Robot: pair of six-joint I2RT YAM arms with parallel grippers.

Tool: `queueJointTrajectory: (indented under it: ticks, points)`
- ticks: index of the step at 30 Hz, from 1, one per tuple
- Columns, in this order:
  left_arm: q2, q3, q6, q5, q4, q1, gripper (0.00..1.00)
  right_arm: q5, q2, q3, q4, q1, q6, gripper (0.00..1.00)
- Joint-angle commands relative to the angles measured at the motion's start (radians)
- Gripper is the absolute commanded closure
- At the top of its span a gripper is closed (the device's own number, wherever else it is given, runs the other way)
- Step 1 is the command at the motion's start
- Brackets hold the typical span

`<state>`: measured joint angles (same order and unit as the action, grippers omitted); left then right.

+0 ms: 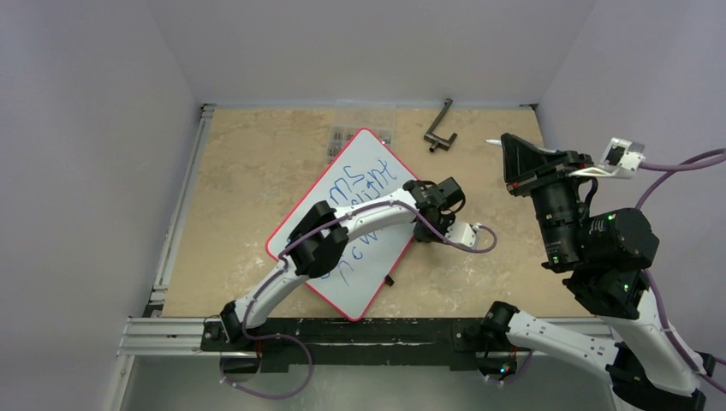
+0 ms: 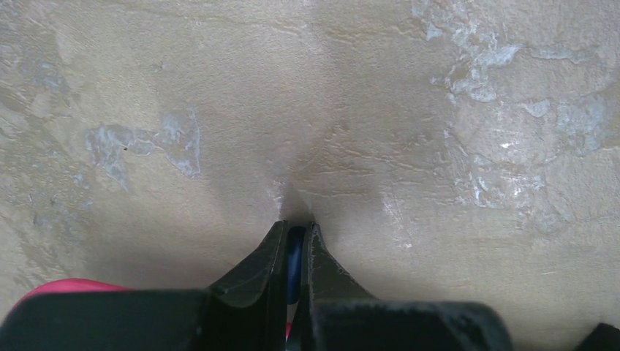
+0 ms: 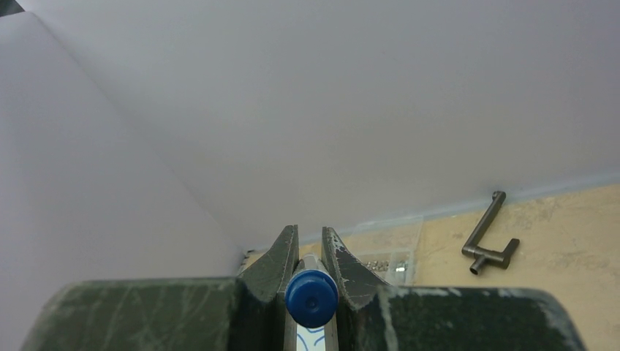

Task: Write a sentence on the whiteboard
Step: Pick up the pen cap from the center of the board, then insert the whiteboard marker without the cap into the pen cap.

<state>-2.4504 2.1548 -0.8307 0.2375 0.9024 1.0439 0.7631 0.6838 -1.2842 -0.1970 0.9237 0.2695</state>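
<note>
I'm holding the left claw (image 2: 296, 226) pinched on a small blue piece (image 2: 295, 256) at the counter (image 2: 219, 110) just right of the whiteboard (image 1: 364, 287), right claw (image 3: 310, 232) clamping the marker (image 3: 311, 297).

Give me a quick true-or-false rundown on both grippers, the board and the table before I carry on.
The right gripper holds a marker. True.
The whiteboard is blank. False: blue lettering is written on it.
The left gripper is wide open. False: it is shut on a small blue piece.
A gray crank-shaped tool lies on the table beyond the whiteboard. True.
The marker touches the whiteboard. False: it is held up in the air, off to the board's right.
</note>
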Motion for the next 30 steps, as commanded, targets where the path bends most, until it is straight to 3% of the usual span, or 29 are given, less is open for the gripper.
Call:
queueJointTrajectory:
  ticks: [1,20,30]
  points:
    - [-0.014,0.046,-0.001,0.021,0.038,-0.010,1.00,-0.017,-0.007,-0.006,-0.002,-0.002,0.011,1.00]
    - [0.415,-0.152,0.223,0.399,-0.250,0.004,1.00,0.064,-0.015,-0.098,-0.023,-0.002,-0.083,1.00]
    - [0.738,-0.386,0.314,0.524,-0.288,-0.056,1.00,-0.122,0.031,-0.168,-0.091,-0.002,-0.093,1.00]
